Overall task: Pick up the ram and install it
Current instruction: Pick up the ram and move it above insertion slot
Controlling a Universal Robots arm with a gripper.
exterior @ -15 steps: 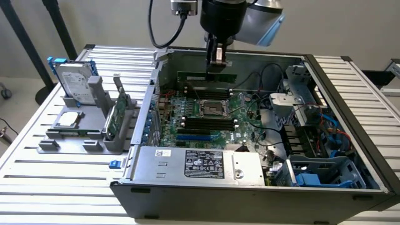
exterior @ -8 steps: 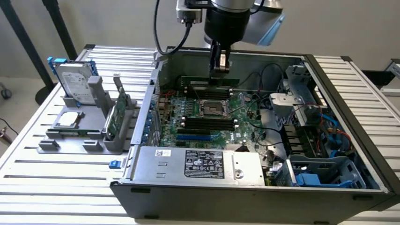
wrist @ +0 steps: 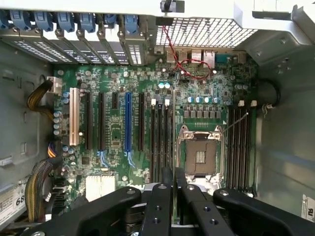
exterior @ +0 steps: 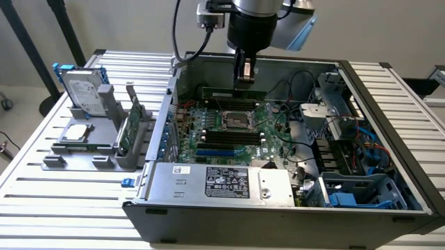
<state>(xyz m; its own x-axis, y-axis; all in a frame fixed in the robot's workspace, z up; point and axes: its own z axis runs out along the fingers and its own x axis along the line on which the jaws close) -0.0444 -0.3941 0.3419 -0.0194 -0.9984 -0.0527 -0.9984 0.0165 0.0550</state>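
The ram (exterior: 233, 94) is a long, thin green stick held level inside the open computer case (exterior: 389, 130). My gripper (exterior: 243, 83) comes down from above and is shut on the ram's top edge near its middle. The stick sits over the far part of the motherboard (exterior: 208, 122), just behind the CPU socket (exterior: 236, 119). I cannot tell whether it touches a slot. Black memory slots (exterior: 230, 138) lie on the near side of the socket. In the wrist view my gripper (wrist: 173, 184) has its black fingers (wrist: 160, 206) close together, above the memory slots (wrist: 161, 142) and the CPU socket (wrist: 199, 157).
A grey holder (exterior: 59, 159) at the exterior view's left carries a silver hard drive (exterior: 83, 94), a taller green card (exterior: 135, 125) and a CPU chip (exterior: 75, 133). In the case are a power supply (exterior: 222, 182), a blue drive cage (exterior: 355, 195) and loose cables (exterior: 299, 130).
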